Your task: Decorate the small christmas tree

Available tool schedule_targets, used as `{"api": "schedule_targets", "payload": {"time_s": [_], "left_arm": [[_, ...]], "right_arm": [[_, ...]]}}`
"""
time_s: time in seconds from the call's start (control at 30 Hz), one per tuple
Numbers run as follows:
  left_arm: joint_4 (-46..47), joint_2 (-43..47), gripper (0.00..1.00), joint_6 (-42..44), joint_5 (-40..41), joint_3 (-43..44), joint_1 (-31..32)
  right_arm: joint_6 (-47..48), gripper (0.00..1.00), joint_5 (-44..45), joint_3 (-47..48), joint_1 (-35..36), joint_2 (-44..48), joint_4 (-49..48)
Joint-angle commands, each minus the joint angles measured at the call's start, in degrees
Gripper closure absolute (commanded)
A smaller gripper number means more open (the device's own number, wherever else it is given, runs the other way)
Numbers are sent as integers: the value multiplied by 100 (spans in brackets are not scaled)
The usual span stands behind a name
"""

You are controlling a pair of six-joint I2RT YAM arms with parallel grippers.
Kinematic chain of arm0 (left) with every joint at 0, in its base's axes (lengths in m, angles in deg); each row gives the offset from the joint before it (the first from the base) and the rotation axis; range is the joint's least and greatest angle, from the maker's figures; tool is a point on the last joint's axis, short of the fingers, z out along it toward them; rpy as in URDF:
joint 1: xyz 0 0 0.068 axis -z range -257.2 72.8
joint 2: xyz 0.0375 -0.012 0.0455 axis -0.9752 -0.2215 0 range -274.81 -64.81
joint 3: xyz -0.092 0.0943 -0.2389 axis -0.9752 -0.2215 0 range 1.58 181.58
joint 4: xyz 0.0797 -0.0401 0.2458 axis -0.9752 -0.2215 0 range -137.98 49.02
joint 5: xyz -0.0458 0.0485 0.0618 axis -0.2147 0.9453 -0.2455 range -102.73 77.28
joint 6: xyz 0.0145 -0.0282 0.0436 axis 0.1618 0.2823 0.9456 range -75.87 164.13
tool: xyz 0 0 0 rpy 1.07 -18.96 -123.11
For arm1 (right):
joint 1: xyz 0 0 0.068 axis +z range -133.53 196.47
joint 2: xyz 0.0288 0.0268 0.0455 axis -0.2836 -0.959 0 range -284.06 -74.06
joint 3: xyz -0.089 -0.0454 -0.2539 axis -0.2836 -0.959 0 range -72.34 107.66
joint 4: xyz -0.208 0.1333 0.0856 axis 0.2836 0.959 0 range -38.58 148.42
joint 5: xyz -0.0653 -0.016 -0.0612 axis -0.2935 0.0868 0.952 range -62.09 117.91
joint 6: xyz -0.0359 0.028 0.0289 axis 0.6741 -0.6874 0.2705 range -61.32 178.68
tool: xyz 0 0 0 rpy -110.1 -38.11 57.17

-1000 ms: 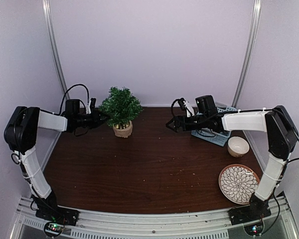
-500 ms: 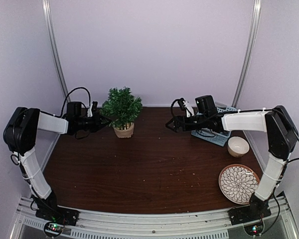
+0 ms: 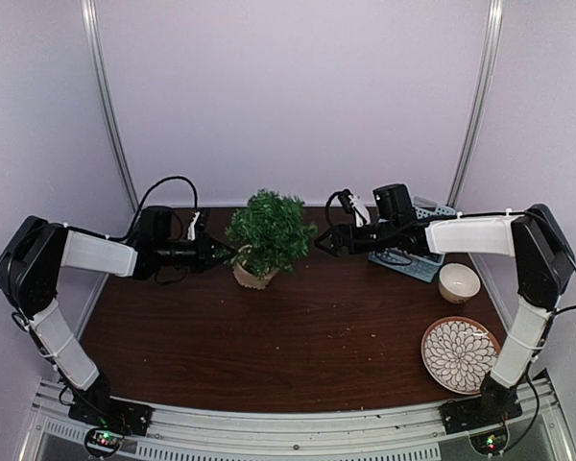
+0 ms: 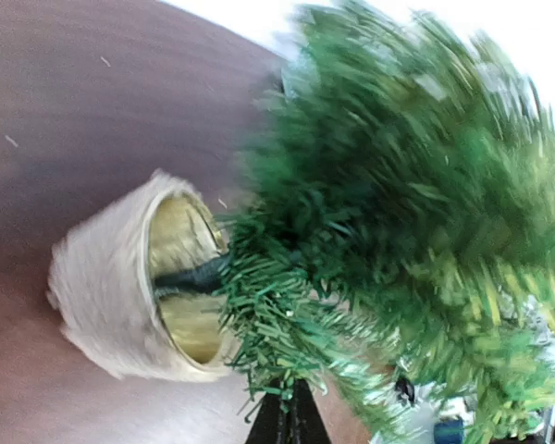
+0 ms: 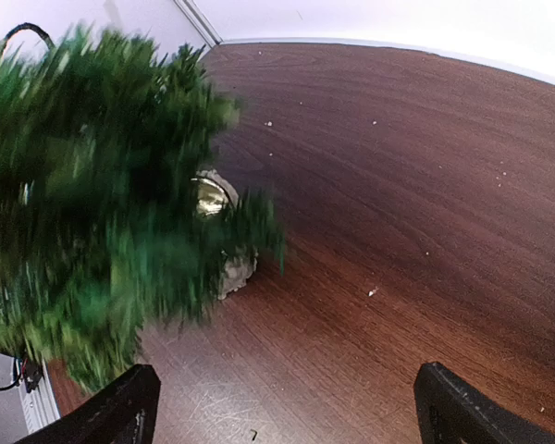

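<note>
The small christmas tree [image 3: 269, 230] stood toward the back of the surface [image 3: 288, 336], a little left of centre. It was tilted, with its crown leaning right and its tan pot [image 3: 252, 277] lower and to the left. In both wrist views the foliage was blurred. The left claw [image 3: 223, 253] reached in from the left, its jaws pinched narrow in the tree's lowest branches just above the pot rim.

The right claw [image 3: 324, 240] hung just beside the crown's right edge, jaws spread wide and gripping nothing, with a small gap between it and the needles. The back wall [image 3: 298, 115] rose close behind the tree.

From the pot forward to the arms' bases, the dark wood showed only a few pale specks. A blue tray [image 3: 418, 266] lay under the right arm at the far right. A white bowl [image 3: 458, 282] and a patterned plate [image 3: 459, 354] sat along the right edge, well apart from the tree.
</note>
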Motion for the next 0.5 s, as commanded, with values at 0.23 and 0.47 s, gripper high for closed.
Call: {"api": "schedule_targets", "payload": {"time_s": [0.23, 0.47], "left_arm": [[1998, 315, 100, -1215, -528, -1097, 361], [1419, 556, 100, -1084, -492, -653, 422]], "right_arm": [[-37, 0, -637, -422, 67, 797, -269], [-195, 1, -1145, -1062, 168, 1359, -519]]}}
